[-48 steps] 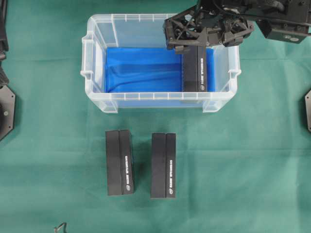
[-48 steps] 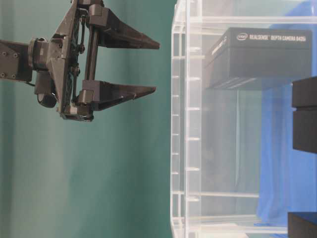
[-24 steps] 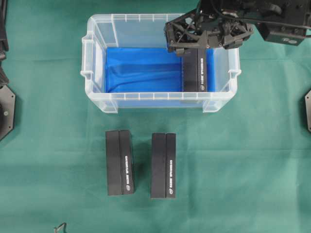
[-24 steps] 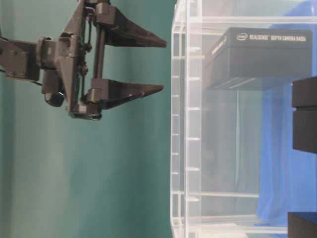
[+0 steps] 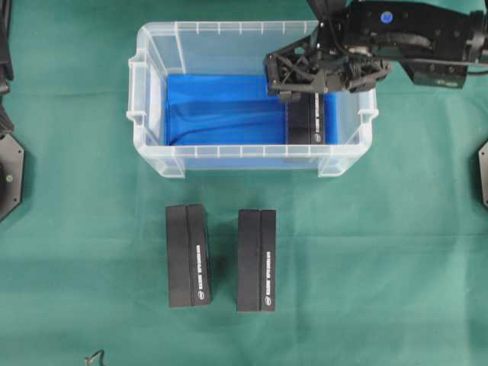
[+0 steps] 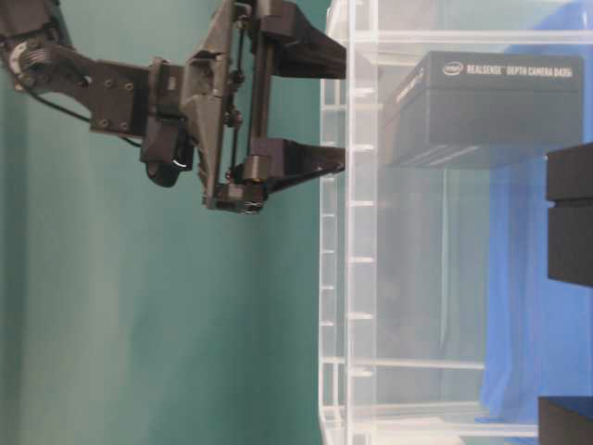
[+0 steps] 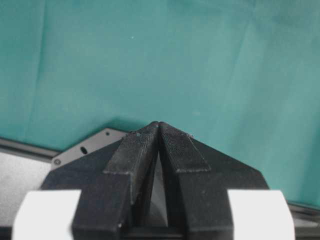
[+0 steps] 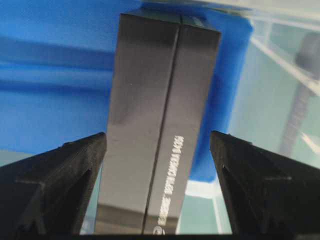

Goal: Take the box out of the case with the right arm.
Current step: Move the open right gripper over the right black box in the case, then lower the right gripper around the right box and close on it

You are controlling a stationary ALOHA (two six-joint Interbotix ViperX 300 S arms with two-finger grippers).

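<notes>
The case [image 5: 229, 27] is a clear plastic bin with a blue sheet on its bottom, standing at the back of the green cloth. A long black box [image 5: 306, 126] lies at the right end inside it. My right gripper [image 5: 307, 82] hangs open over the far end of that box, one finger on each side and not touching it. In the right wrist view the box [image 8: 155, 100] runs between the spread fingertips [image 8: 95, 150]. From table level the right gripper [image 6: 345, 109] reaches the case rim [image 6: 357, 278]. My left gripper [image 7: 158, 123] is shut and empty over bare cloth.
Two more black boxes [image 5: 188, 255] [image 5: 255, 260] lie side by side on the cloth in front of the case. Black base plates sit at the left edge [image 5: 9, 171] and right edge [image 5: 483, 175].
My right gripper has moved toward the case's inside and down over the box's far end, with its jaws still wide. The box has not moved.
</notes>
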